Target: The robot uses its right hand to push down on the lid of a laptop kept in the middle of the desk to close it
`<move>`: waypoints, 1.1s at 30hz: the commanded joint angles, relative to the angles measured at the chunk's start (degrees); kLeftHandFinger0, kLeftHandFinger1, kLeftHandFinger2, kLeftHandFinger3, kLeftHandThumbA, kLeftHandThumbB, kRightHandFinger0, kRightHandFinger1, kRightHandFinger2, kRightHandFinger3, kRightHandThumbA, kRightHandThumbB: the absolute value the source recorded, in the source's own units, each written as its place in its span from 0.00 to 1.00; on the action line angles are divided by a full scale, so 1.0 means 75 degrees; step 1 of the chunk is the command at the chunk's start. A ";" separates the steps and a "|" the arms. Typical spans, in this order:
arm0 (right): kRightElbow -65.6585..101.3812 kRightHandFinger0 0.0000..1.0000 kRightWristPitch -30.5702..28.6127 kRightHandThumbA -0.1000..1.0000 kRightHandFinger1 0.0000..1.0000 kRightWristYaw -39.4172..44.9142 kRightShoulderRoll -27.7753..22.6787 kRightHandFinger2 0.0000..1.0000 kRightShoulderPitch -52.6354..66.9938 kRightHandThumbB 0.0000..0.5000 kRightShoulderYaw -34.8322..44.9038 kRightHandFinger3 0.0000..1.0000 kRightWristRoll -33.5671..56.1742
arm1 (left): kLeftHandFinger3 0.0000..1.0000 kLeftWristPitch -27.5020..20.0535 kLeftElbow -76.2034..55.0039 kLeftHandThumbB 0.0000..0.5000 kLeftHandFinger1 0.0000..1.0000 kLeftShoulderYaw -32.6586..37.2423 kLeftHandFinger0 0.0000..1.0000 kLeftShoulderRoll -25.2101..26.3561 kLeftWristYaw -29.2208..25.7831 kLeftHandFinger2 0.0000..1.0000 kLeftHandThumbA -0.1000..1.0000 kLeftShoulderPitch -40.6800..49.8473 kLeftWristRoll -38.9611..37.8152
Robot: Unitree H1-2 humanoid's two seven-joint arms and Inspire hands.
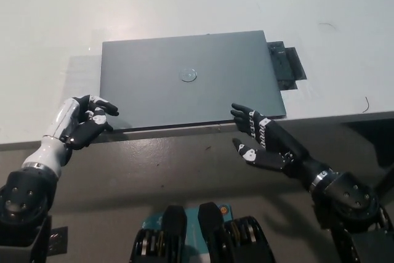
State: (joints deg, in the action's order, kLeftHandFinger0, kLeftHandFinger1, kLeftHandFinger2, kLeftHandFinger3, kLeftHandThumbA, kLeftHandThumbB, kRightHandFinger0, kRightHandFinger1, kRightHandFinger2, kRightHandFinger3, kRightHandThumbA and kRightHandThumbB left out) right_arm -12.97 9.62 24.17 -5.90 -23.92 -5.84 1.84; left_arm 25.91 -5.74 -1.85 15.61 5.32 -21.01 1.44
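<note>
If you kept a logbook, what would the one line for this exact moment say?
laptop: lid flat, closed | right robot hand: open, off lid, at desk front edge | left robot hand: resting by laptop's front-left corner

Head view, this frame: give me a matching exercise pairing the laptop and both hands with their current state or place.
Things:
1. laptop
2. left hand
3. right hand
4. black patch

States:
A. open, off the lid, at the desk's near edge
B. closed flat
C. on the desk past the laptop's right edge
D. white, resting at the laptop's near left corner

Pairs: 1-B, 2-D, 3-A, 4-C
</note>
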 commanded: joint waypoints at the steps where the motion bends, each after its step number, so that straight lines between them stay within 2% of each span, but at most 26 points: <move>1: 0.0403 1.00 0.0071 0.36 1.00 0.0105 -0.0257 1.00 -0.0422 0.64 0.0137 1.00 0.0306 | 0.56 0.0136 -0.0096 0.36 0.40 -0.0076 0.12 0.0228 0.0085 0.53 0.09 -0.0081 0.0043; 3: 0.0637 1.00 0.0275 0.35 1.00 0.0127 -0.0297 1.00 -0.0474 0.63 0.0263 1.00 0.0486 | 0.58 0.0136 -0.0131 0.36 0.41 -0.0069 0.13 0.0220 0.0082 0.55 0.10 -0.0040 0.0046; 6: 0.1302 1.00 0.0372 0.38 1.00 0.0172 -0.0579 1.00 -0.0535 0.64 0.0324 1.00 0.0488 | 0.58 0.0136 -0.0177 0.34 0.42 -0.0032 0.17 0.0269 0.0124 0.55 0.11 -0.0015 0.0077; 7: 0.1705 1.00 0.0334 0.46 1.00 0.0197 -0.0777 1.00 -0.0513 0.73 0.0340 1.00 0.0455 | 0.56 0.0135 -0.0192 0.35 0.40 -0.0080 0.14 0.0295 0.0128 0.53 0.11 0.0037 0.0042; 9: 0.2256 1.00 0.0661 0.47 1.00 0.0254 -0.0979 1.00 -0.0427 0.70 0.0445 1.00 0.0674 | 0.56 0.0091 -0.0162 0.37 0.39 -0.0098 0.11 0.0290 0.0127 0.52 0.12 0.0053 0.0007; 14: 0.3520 1.00 0.1342 0.55 1.00 0.0308 -0.1546 1.00 -0.0093 0.77 0.0686 1.00 0.1104 | 0.50 0.0067 -0.0122 0.39 0.39 -0.0133 0.11 0.0281 0.0052 0.50 0.15 0.0072 0.0047; 17: 0.3836 1.00 0.1492 0.54 1.00 0.0294 -0.1713 1.00 0.0086 0.77 0.0808 1.00 0.1283 | 0.49 0.0006 -0.0082 0.40 0.39 -0.0151 0.11 0.0269 0.0042 0.49 0.14 0.0074 0.0044; 22: 0.4163 1.00 0.1228 0.56 1.00 0.0142 -0.2184 1.00 0.1227 0.75 0.1355 1.00 0.1358 | 0.48 0.0032 -0.0077 0.39 0.37 -0.0139 0.09 0.0257 0.0014 0.49 0.14 0.0084 0.0097; 24: 0.3996 1.00 0.1011 0.55 1.00 0.0004 -0.2224 1.00 0.1687 0.79 0.1759 1.00 0.1482 | 0.48 0.0089 -0.0113 0.39 0.39 -0.0162 0.10 0.0270 0.0018 0.51 0.15 0.0077 0.0091; 25: 0.3933 1.00 0.0902 0.54 1.00 -0.0024 -0.2251 1.00 0.1847 0.74 0.1889 1.00 0.1484 | 0.48 0.0061 -0.0119 0.38 0.37 -0.0184 0.08 0.0253 0.0019 0.49 0.13 0.0083 0.0061; 28: 0.3760 1.00 0.0789 0.54 1.00 -0.0071 -0.2265 1.00 0.2090 0.76 0.2199 1.00 0.1563 | 0.48 -0.0083 -0.0043 0.38 0.41 -0.0192 0.09 0.0258 0.0012 0.54 0.14 0.0059 0.0087; 30: 0.3654 1.00 0.0746 0.53 1.00 -0.0104 -0.2234 1.00 0.2260 0.74 0.2467 1.00 0.1700 | 0.49 -0.0018 -0.0105 0.36 0.42 -0.0268 0.11 0.0173 -0.0084 0.57 0.10 0.0063 0.0074; 33: 0.3435 1.00 0.0518 0.50 1.00 -0.0187 -0.2212 1.00 0.2547 0.69 0.2747 1.00 0.1666 | 0.49 -0.0053 -0.0137 0.35 0.41 -0.0340 0.12 0.0115 -0.0130 0.58 0.11 0.0082 0.0049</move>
State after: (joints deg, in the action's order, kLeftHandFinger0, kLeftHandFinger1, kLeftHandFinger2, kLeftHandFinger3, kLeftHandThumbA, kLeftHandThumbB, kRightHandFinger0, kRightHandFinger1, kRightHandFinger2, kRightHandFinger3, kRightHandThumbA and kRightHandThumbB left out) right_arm 13.15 17.50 24.46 -21.57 -5.33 12.11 11.68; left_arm 25.55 -5.56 -3.42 15.93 5.22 -19.35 1.53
